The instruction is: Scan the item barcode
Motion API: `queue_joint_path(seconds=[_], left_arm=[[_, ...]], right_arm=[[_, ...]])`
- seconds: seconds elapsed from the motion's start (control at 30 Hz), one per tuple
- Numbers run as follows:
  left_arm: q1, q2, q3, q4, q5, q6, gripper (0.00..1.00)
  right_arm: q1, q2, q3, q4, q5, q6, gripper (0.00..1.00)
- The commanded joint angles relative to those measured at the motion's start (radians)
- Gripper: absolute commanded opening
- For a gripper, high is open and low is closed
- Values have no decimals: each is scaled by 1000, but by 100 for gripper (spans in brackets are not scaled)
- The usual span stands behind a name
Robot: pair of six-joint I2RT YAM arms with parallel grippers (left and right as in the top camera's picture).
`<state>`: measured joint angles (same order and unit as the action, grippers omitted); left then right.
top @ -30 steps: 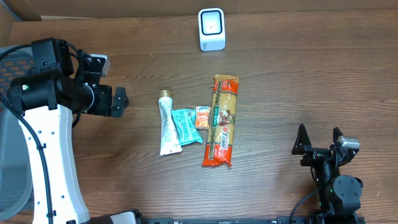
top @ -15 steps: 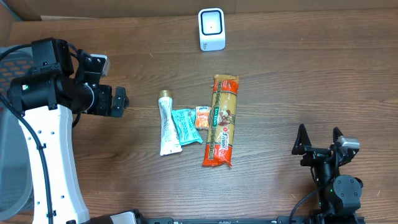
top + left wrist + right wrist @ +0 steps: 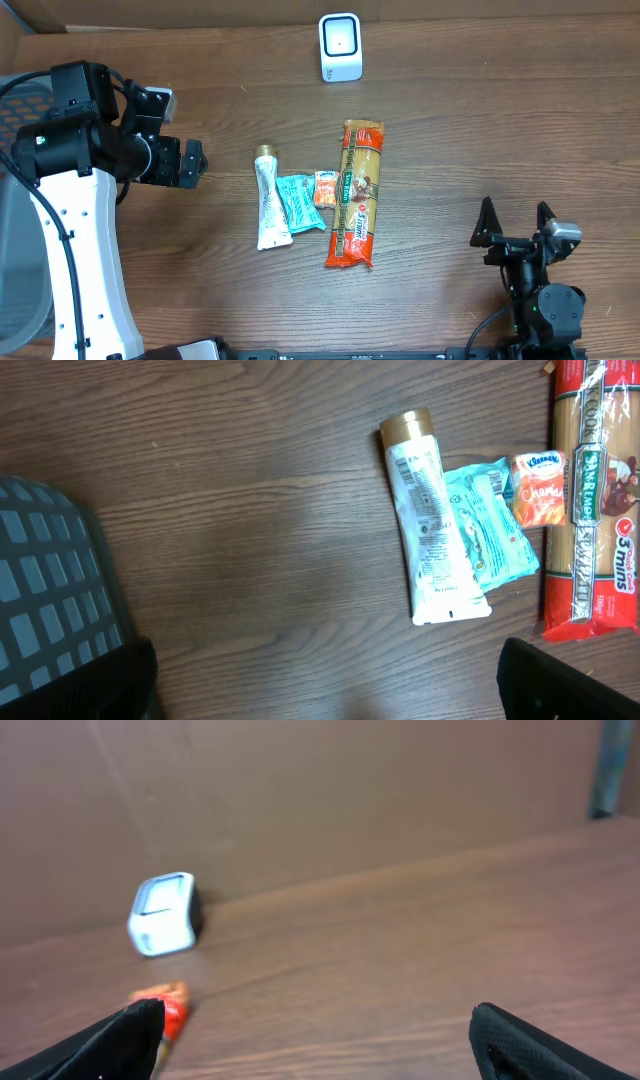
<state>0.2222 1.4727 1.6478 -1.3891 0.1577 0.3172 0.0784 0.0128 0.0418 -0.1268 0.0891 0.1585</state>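
Take the spaghetti pack [image 3: 357,195] as your reference. It lies flat on the table [image 3: 480,120], with its long axis running away from the arm bases.

Items on the pack's left side:
- A small orange packet [image 3: 326,188] rests against the pack's left edge, near its middle.
- A teal packet [image 3: 300,203] lies just beyond the orange one, touching it.
- A white tube [image 3: 270,200] lies farthest from the pack. It overlaps the teal packet's outer edge, and its gold cap points to the far side.

The white scanner [image 3: 340,47] stands past the pack's far end, well apart from it and slightly left of its axis.

Check the left gripper [image 3: 192,163]. It sits well to the pack's left, beyond the tube. Its fingers are spread wide with nothing between them.

Check the right gripper [image 3: 514,226]. It sits to the pack's right, level with the pack's near end and well apart from it. Its fingers are likewise spread and empty.

No item touches either gripper.
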Motion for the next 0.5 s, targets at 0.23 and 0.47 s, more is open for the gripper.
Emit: queue_joint_path(seconds=[0.23,0.47], left_arm=[[-2,-8,2,3,16,0,100],[-1,-8,2,3,16,0,100]], right_arm=[[-1,217,282,-65,-393,9,100],[-1,633,727,-354,-550,-44,100]])
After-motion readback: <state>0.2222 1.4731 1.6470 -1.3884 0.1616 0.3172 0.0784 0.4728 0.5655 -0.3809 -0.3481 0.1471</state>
